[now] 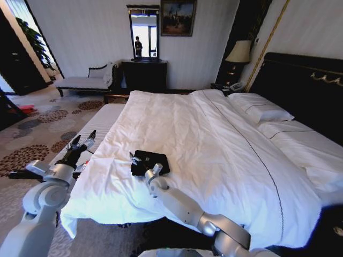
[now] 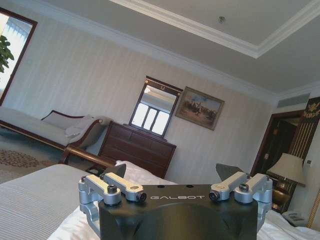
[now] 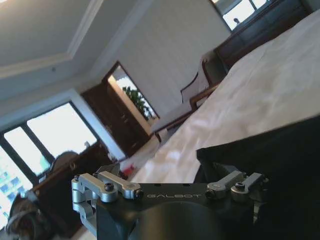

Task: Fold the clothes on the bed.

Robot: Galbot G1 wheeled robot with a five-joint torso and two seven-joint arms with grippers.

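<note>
A hotel room holds a big bed (image 1: pixel 225 144) with a white duvet (image 1: pixel 187 134) and a dark headboard (image 1: pixel 305 85). Near the bed's close corner, on the duvet, lies the black T-shirt (image 1: pixel 151 160). It looks already folded into a small dark pile.

The right gripper (image 1: pixel 140 165) is down at the shirt's near-left edge, touching or almost touching the cloth. In the right wrist view the shirt (image 3: pixel 270 160) sits right in front of the gripper (image 3: pixel 200 177), but its fingers are open, not closed on the cloth.

The left gripper (image 1: pixel 81 142) hangs in the air beside the bed, apart from the shirt, with its fingers spread wide.

To do this step well, the right gripper should grab only the shirt and not the duvet under it. Then the folded edges should line up flat.

No boxes or baskets are here. Two pillows (image 1: pixel 262 110) rest by the headboard.
</note>
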